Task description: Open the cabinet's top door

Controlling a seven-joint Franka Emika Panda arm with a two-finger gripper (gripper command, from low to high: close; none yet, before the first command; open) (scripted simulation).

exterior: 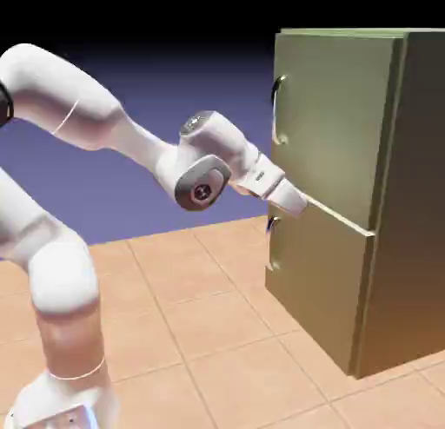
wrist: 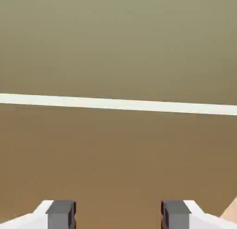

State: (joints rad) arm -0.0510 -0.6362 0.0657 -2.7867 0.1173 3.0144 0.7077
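The end effector (wrist: pixel 118 215) stands wide open with nothing between its fingertips, likely leaving room for a handle. It points at the cabinet (exterior: pixel 317 284) near the pale seam (exterior: pixel 341 217), below the top door (exterior: pixel 335 115), whose curved handle (exterior: pixel 276 110) is at its left edge, near the top.
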